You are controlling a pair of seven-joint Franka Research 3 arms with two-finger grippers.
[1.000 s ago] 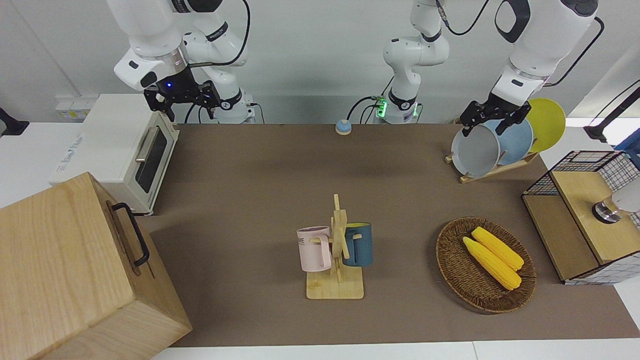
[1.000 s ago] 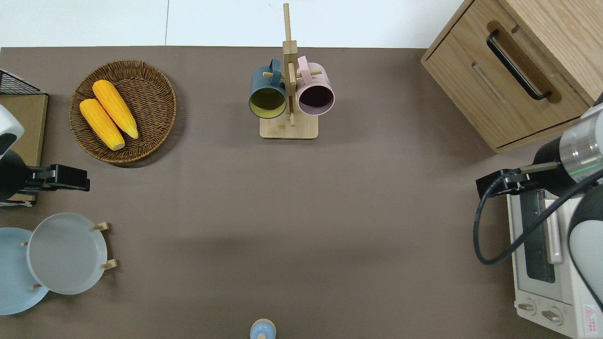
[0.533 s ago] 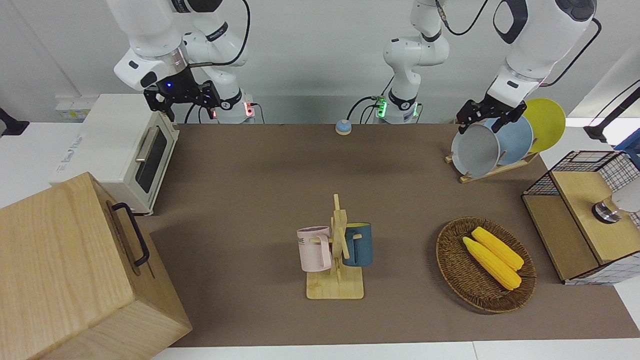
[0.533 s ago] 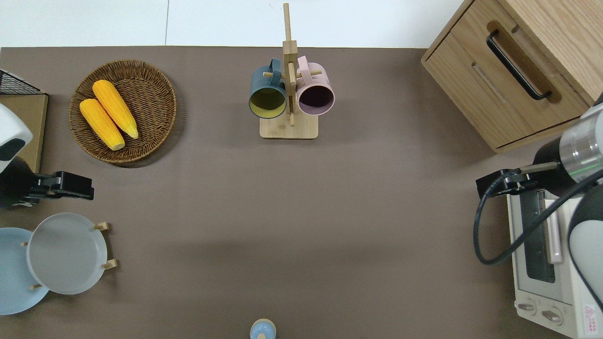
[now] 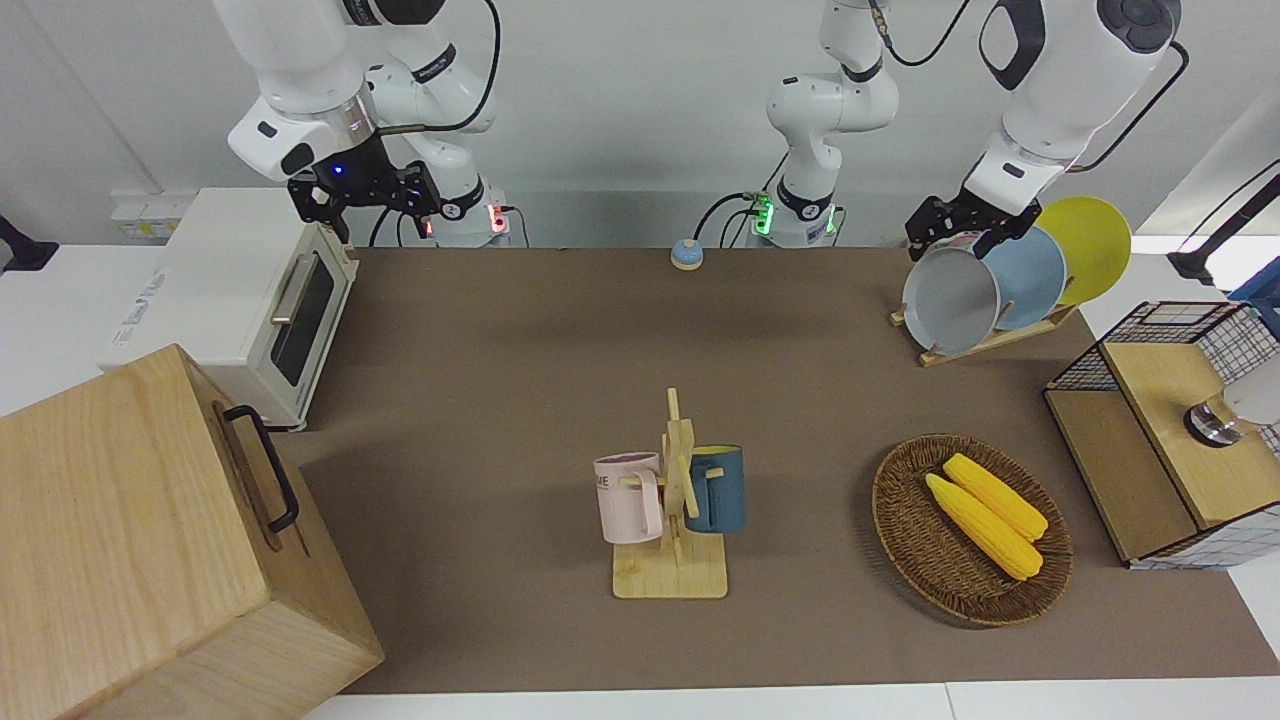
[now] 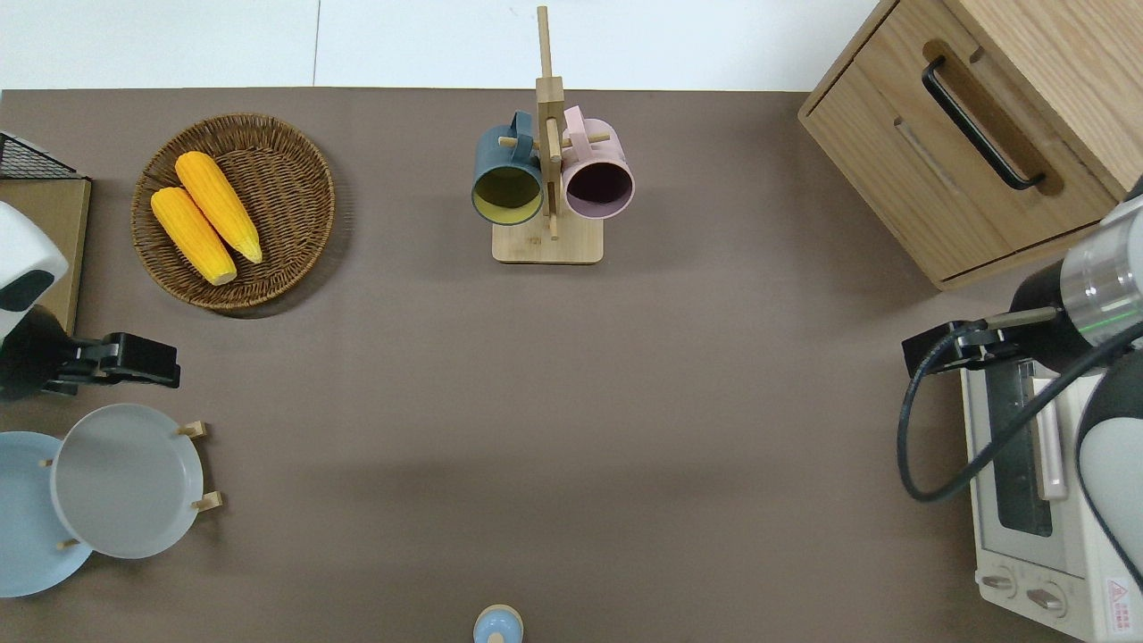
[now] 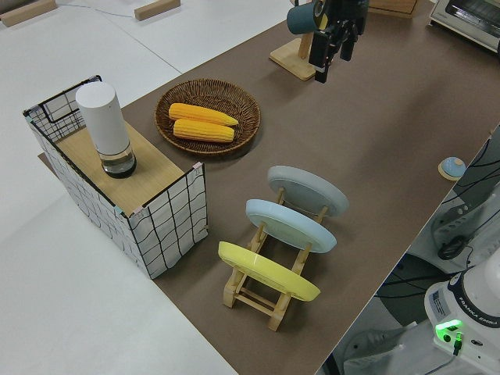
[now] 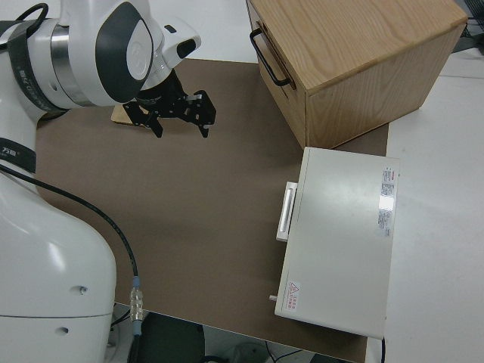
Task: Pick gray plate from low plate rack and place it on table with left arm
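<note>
Three plates stand in the rack (image 7: 269, 293) on the counter (image 6: 571, 402): gray plate (image 6: 125, 480), blue plate (image 7: 291, 225), yellow plate (image 7: 267, 271). The left gripper (image 6: 134, 362), fingers open and empty, hangs well above the gray plate's rim; right arm parked

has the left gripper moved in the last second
Yes. In the overhead view the left gripper has slid toward the robots, nearing the rim of the gray plate, which sits unmoved in the low plate rack.

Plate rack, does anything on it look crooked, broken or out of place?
Nothing stands out. The gray plate, light-blue plate and yellow plate each lean in their own slot of the low plate rack, none touched by the left gripper.
</note>
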